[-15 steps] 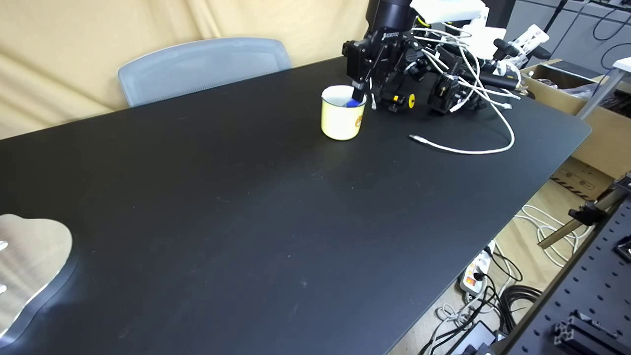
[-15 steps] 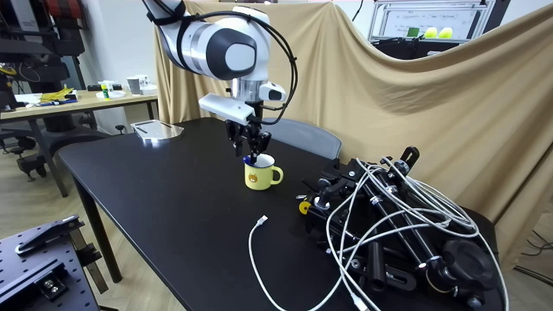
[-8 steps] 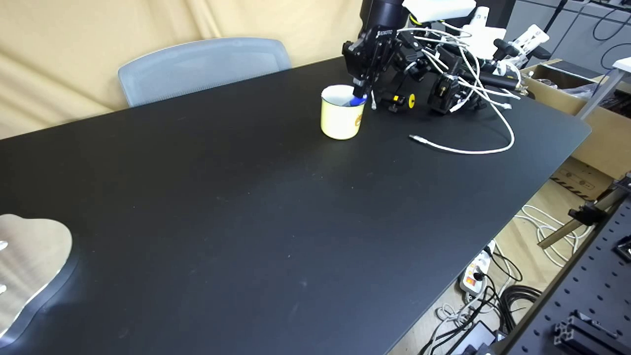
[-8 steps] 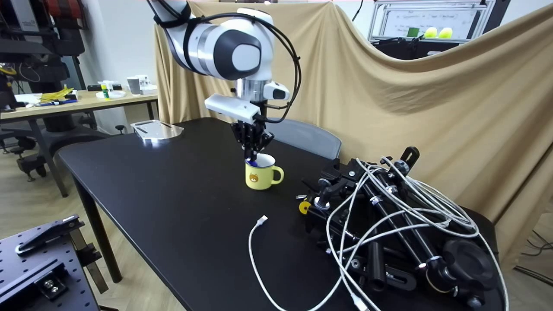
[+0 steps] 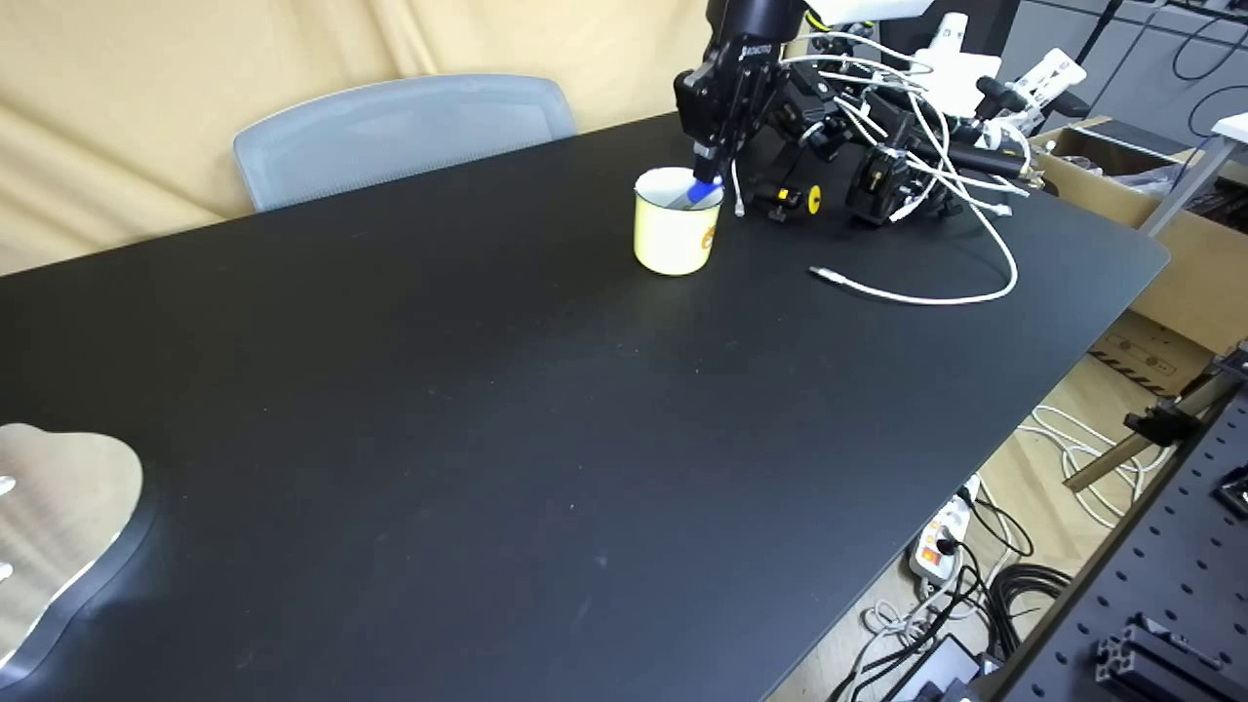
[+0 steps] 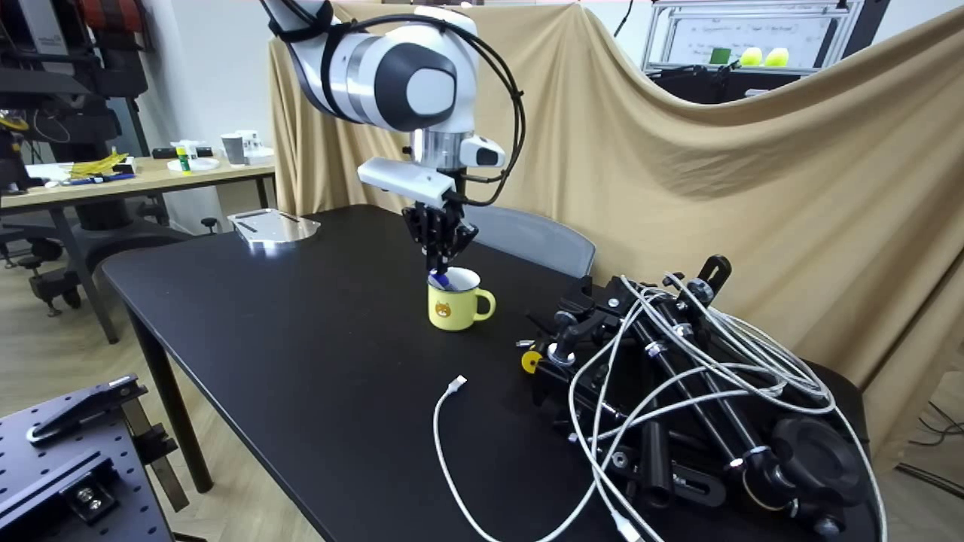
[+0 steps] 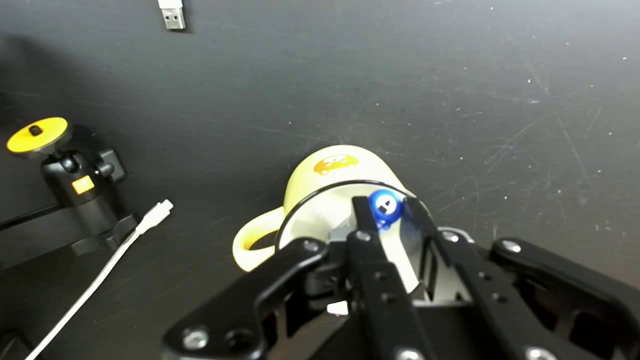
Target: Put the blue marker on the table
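Both the tool (image 7: 385, 202) and the marker (image 5: 701, 191) have risen slightly over the last half second, so more blue shows above the rim of the cup (image 5: 673, 239), with a paler barrel slanting down inside; the cup has hardly shifted. In the wrist view the fingers (image 7: 364, 217) stand either side of the marker's blue end, apparently touching it, so I read the tool as gripping it. The marker's low end is hidden in the cup, which stands upright on the table (image 5: 468, 419).

It should be light, stiff and hard to harm, so a firm pinch is safe. Round and probably smooth, it may twist or swing, being held so near one end. If the blue part is a cap, a loose one could slide off and leave the barrel behind. Mid-barrel would be steadier, but the cup's wall seems to leave no room for that yet. Best lift along its slant until it clears the rim, then lay it flat: let fall, it would likely roll.
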Available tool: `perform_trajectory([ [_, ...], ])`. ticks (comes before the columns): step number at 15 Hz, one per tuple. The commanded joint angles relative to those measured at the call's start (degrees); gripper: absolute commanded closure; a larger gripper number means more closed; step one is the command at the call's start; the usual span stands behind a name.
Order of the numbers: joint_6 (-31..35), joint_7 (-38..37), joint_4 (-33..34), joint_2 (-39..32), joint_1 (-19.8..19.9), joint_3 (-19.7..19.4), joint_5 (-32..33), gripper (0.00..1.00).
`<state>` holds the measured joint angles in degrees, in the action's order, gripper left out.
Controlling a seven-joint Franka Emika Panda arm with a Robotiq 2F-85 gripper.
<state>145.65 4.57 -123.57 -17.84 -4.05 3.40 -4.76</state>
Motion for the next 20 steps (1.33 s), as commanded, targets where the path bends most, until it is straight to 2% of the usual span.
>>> perform_trajectory([
  [1, -2.4, -0.5, -2.0, 5.4, 0.4, 0.9, -0.1, 0.95],
  [7, -4.4, 1.7, -7.4, 15.0, -0.1, 2.6, -2.0, 0.95],
  [11, -1.9, 3.2, -12.5, 19.5, -1.4, 3.5, -1.5, 0.95],
  [15, 2.6, 6.5, -16.9, 20.9, -2.7, 3.9, -1.7, 0.95],
  [20, 10.2, 11.0, -20.1, 18.6, -3.5, 4.0, -2.3, 0.95],
])
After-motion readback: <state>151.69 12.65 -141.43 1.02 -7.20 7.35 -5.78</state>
